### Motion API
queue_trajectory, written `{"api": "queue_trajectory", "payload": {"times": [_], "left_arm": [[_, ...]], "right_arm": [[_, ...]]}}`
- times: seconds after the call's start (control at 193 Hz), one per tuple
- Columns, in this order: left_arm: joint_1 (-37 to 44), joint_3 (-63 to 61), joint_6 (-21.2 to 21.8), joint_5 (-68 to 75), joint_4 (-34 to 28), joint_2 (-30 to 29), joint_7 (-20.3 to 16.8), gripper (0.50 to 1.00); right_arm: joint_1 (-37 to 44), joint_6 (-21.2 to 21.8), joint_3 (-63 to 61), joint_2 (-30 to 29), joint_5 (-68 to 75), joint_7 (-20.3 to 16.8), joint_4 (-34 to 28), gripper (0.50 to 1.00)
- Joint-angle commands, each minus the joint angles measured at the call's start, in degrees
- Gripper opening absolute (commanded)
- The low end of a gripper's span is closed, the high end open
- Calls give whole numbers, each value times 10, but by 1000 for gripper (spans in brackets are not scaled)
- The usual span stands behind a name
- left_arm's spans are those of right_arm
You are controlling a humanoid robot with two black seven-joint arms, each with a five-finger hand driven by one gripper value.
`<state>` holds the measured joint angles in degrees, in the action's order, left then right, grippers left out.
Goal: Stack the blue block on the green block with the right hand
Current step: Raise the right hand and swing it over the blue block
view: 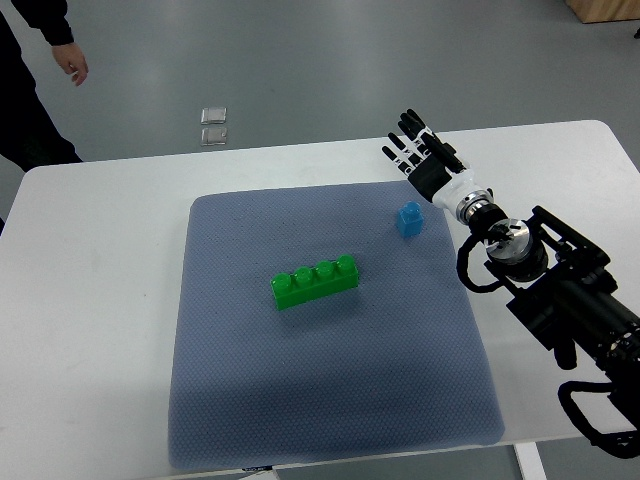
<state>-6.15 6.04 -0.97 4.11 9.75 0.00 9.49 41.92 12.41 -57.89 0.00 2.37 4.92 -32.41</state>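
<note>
One blue block (409, 219), one green block (315, 281) lying apart on grey mat (330, 400), white desk (100, 330). One right hand (420, 155) hovering beside blue block, fingers spread, holding nothing.

Right hand (420, 152) hovers open just beyond blue block (409, 219); green block (315, 281) lies apart.

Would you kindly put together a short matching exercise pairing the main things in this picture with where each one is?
Things:
1. blue block
2. green block
3. right robot hand
4. person's hand

Places:
A. near the middle of the grey mat
B. top left corner of the picture, beyond the table
C. fingers spread, holding nothing, just beyond the mat's far right corner
D. on the mat, near its far right corner

Pairs: 1-D, 2-A, 3-C, 4-B
</note>
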Motion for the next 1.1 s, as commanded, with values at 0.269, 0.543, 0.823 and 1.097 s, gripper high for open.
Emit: {"api": "queue_trajectory", "payload": {"times": [0.269,0.543,0.823,1.097], "left_arm": [[0,0,-1,0,1,0,0,1000],[0,-1,-1,0,6,0,0,1000],[0,-6,-2,0,6,0,0,1000],[0,-7,-3,1,10,0,0,1000]], "right_arm": [[6,1,4,0,-4,-1,0,915],[23,22,12,0,-58,-9,-5,915],[162,140,203,82,-269,-84,-25,915],[398,226,503,153,-408,-129,-78,915]]}}
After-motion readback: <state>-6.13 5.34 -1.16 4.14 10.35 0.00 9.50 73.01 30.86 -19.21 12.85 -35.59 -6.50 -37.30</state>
